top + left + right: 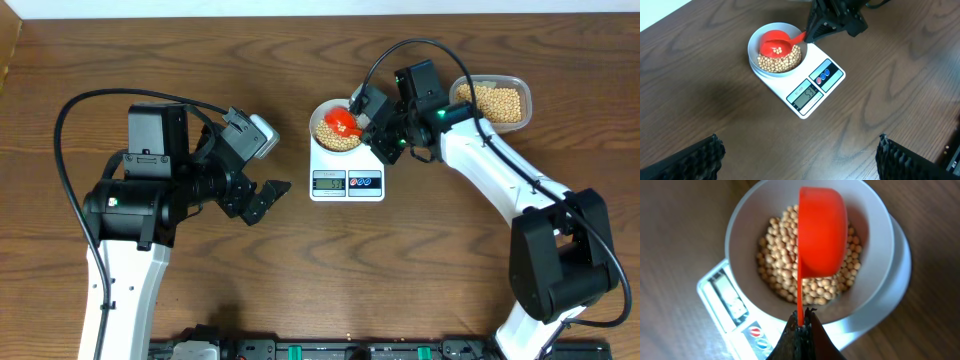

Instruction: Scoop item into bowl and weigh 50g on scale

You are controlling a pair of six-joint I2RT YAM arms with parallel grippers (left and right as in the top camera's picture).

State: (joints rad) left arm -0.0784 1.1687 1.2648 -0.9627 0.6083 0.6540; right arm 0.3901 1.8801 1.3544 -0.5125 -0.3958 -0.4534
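The pale bowl (326,112) stands on the white scale (347,181) and holds tan beans (328,134). My right gripper (384,132) is shut on the handle of a red scoop (342,120), which hangs tilted over the bowl. In the right wrist view the scoop (821,232) is turned on its side above the beans (780,265), with my jaws (801,326) clamped on its thin handle. In the left wrist view the scoop (776,46) holds a few beans over the bowl (757,41), and the scale (807,92) display shows digits. My left gripper (268,198) is open and empty, left of the scale.
A clear plastic tub (515,85) with more beans stands at the back right, behind my right arm. The wooden table (420,260) stretches in front of the scale.
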